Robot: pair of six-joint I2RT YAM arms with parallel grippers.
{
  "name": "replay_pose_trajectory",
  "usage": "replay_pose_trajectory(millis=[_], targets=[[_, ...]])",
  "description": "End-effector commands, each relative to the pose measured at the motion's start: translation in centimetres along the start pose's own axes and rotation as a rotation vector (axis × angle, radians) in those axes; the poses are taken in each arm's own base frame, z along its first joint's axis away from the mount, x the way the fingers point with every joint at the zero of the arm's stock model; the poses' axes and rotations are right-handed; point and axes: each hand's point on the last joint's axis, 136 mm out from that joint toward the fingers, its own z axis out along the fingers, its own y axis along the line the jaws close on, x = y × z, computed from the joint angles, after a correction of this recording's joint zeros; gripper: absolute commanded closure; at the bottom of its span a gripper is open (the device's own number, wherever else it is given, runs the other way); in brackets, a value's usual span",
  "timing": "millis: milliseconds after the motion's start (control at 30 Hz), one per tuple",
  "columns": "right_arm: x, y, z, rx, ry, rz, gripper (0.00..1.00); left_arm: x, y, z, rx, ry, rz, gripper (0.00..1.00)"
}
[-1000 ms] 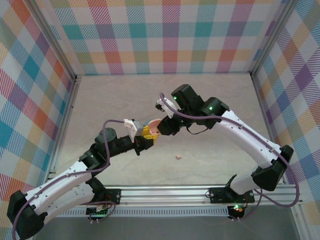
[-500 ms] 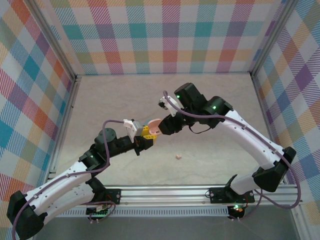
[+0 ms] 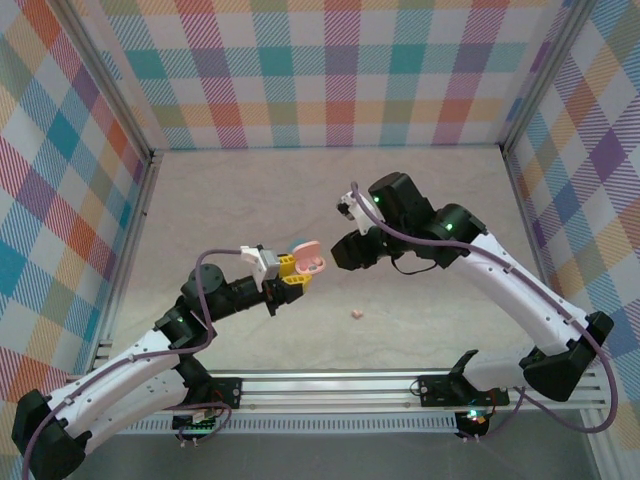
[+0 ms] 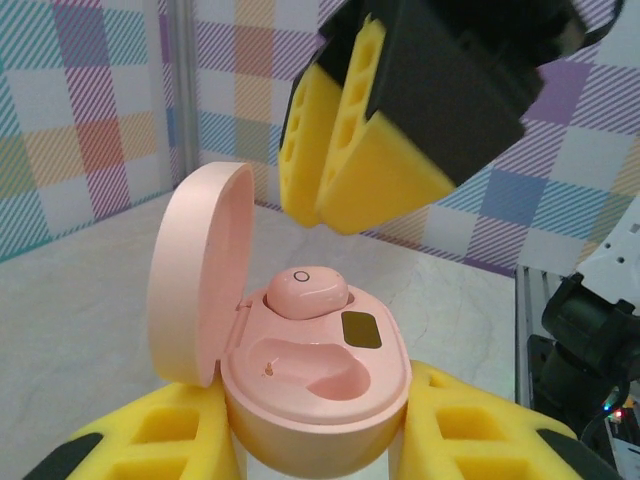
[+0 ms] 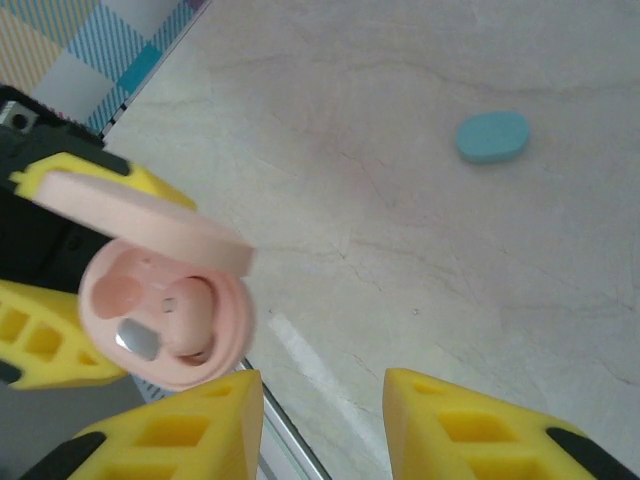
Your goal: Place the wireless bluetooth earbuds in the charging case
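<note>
Pastel checked cloth walls (image 3: 340,70) stand beyond and to both sides of the right gripper (image 3: 342,250); beneath it lies a pale marbled beige tabletop (image 3: 230,200), silver metal posts (image 3: 128,115) framing the corners.

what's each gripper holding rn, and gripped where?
Left gripper: pink charging case, clamped by the sides of its lower half. Right gripper: open, holding nothing.
</note>
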Motion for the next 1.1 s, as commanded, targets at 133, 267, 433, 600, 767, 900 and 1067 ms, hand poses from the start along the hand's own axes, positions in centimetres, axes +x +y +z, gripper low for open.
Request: replay_pose_trajectory(millis=[133,267,433,600,767,900,1067], targets=[[-1.1,-1.7,-1.7,-0.034,-0.09,0.166,0.65,-2.2,-1.5,-0.3,0.07,-0.048,0.094,0.78],[1.2,-4.1,-0.6,-0.007,-0.037,0.287,0.65,-2.6,-1.4,-0.1,0.063,-0.051,0.108,0.78],[5.3,-5.8,2.9,-0.001,0.086,0.435,0.65,-2.5,-1.2,0.3,0.061,-0.033,0.101,0.78],[5.0,-5.2,3.2,-0.049,0.076,0.446,0.67,-1.6,-0.7,0.6,0.042,0.013,0.08,0.78],[2.0,-3.4,-0.1,-0.095,-0.106,0.323,0.71,-0.8,0.1,0.7,-0.003,0.051,0.051,0.78],[0.9,-1.4,-2.0,-0.12,-0.175,0.236,0.69,-0.4,0.5,1.1,-0.012,0.068,0.029,0.78],[0.2,1.3,-2.3,-0.121,-0.159,0.093,0.62,-0.2,0.4,1.6,0.001,0.078,0.019,0.78]])
